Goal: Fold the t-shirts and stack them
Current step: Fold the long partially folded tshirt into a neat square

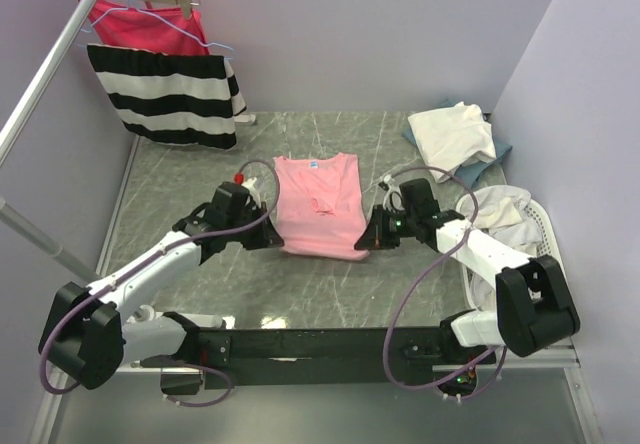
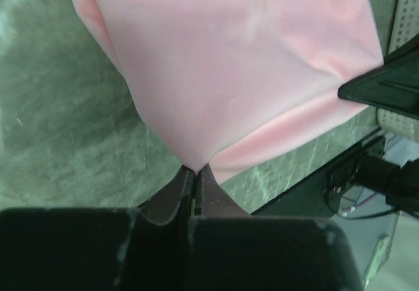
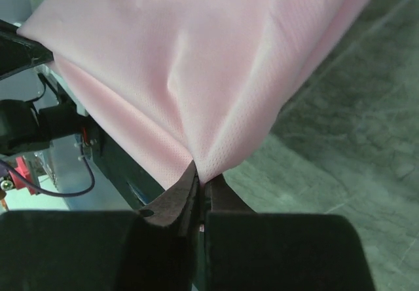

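Table (image 1: 300, 299): grey marbled top. Pink t-shirt (image 1: 318, 204) is at centre, hem end lifted off the table, with its long axis running straight away from the arm bases, collar at the far end, hem nearest. Cream t-shirts (image 1: 452, 134) are heaped at the far right, well apart. Left gripper (image 1: 277, 240) is pinched tight on the near-left hem corner, right gripper (image 1: 369, 236) likewise on the near-right corner. The 2 arms are equally near. The shirt lies ahead of both, so the likely move is hem forward toward collar.
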Motion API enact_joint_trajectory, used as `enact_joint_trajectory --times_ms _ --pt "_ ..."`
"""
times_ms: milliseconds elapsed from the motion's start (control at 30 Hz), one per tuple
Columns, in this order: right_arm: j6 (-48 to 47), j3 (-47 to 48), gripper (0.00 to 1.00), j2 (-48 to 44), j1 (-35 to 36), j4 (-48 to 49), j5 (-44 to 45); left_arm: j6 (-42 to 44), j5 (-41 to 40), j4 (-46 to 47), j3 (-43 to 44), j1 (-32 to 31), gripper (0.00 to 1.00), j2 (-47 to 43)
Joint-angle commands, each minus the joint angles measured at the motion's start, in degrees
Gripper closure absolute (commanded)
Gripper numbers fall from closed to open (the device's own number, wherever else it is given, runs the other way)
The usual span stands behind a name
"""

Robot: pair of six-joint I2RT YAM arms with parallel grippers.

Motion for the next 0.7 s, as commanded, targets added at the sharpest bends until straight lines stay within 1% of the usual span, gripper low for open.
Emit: enact_joint_trajectory --times_ms 0,133,167,200,267,333,367,433,500,533,567,633,667 --pt "-2.8 10.6 1.0 3.9 0.0 -3.1 0.6 1.9 -6.7 -2.5 8.0 0.2 0.99 3.3" --pt "-4.6 20.5 1.0 12.3 -0.2 -6.5 2.8 4.4 -8.1 -1.6 16.1 0.9 0.99 10.5" --pt "-4.9 22.3 1.0 15.8 -0.4 -7.1 2.6 4.9 -8.1 -1.6 17.5 1.7 0.99 12.1" --pt "-5.2 26.0 1.0 17.4 -0.9 -7.6 2.1 5.6 -8.2 -1.3 18.8 2.2 0.99 15.0" --pt "-5.5 31.6 1.0 22.0 -1.4 -8.4 1.8 6.2 -7.9 -0.4 22.4 4.0 0.99 18.0" --pt "-5.7 35.5 1.0 25.4 -2.3 -10.3 1.5 6.7 -5.8 1.0 25.9 5.5 0.99 22.3" --pt "-5.9 39.1 1.0 28.4 -2.7 -10.9 1.5 7.0 -5.6 1.1 27.4 6.5 0.99 24.0" --pt "-6.2 42.6 1.0 31.2 -3.7 -11.9 1.4 8.1 -4.8 0.7 31.5 7.4 0.99 28.8" --pt "-6.8 48.0 1.0 35.5 -4.6 -13.4 0.1 9.3 -4.8 0.4 34.4 8.4 0.99 33.4" --pt "-6.9 49.9 1.0 37.0 -5.3 -14.4 -0.4 9.6 -4.5 0.4 36.8 8.8 0.99 34.9" --pt "-6.8 53.7 0.99 40.0 -5.8 -15.0 -0.5 9.8 -3.8 0.4 38.3 9.5 0.99 36.3" --pt "-6.7 56.7 0.98 42.8 -6.8 -14.9 -2.2 10.3 -3.4 1.1 41.6 10.2 0.99 39.8" --pt "-6.4 60.7 0.97 46.0 -7.3 -15.8 -2.7 10.6 -3.0 1.0 42.9 11.0 0.99 41.1"
